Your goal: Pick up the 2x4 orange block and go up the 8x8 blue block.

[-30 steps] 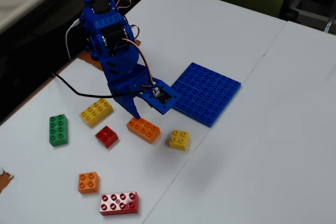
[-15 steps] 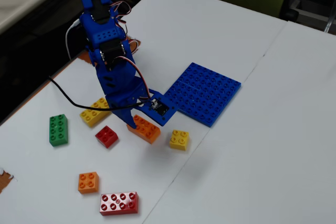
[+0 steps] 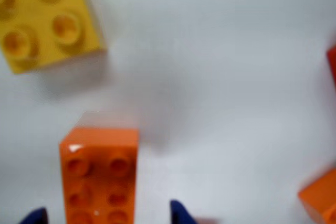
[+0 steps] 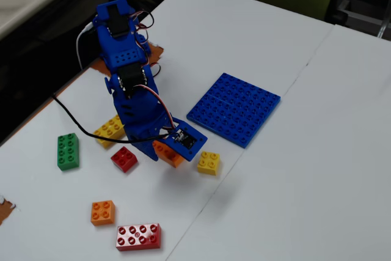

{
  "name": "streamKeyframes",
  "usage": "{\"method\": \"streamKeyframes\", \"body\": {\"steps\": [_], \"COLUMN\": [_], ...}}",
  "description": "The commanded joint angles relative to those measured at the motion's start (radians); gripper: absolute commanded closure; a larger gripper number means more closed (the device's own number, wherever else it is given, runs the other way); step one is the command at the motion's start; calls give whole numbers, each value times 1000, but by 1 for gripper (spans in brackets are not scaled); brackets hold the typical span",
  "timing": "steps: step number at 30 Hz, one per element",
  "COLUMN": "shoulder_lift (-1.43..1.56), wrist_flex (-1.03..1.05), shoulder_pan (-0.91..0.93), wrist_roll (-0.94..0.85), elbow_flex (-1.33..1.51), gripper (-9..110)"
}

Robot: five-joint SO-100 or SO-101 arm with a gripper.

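Observation:
The 2x4 orange block (image 3: 100, 174) lies flat on the white table, its long side running away from the wrist camera. My gripper (image 3: 107, 216) is open and low over its near end. A blue fingertip stands on either side of the block, with a gap of table showing between each tip and it. In the fixed view the gripper (image 4: 164, 151) covers most of the orange block (image 4: 167, 155). The 8x8 blue block (image 4: 235, 108) lies flat to the upper right of the gripper, apart from it.
Close by are a small yellow brick (image 4: 208, 162), a yellow oblong brick (image 4: 109, 130) and a red square brick (image 4: 124, 159). Farther off lie a green brick (image 4: 68, 151), a small orange brick (image 4: 102, 212) and a red oblong brick (image 4: 138, 236). A black cable (image 4: 91, 126) trails left.
The arm has tilted forward and down. The gripper dropped from above the orange block's left end to straddle it near the table. No brick has moved.

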Motion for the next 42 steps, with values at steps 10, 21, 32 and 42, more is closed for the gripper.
{"method": "streamKeyframes", "body": {"steps": [10, 21, 32, 42], "shoulder_lift": [-25, -44, -58, -61], "wrist_flex": [2, 29, 25, 12], "shoulder_pan": [9, 3, -8, -17], "wrist_roll": [23, 38, 80, 100], "elbow_flex": [-46, -46, -46, -46], "gripper": [72, 72, 72, 76]}}
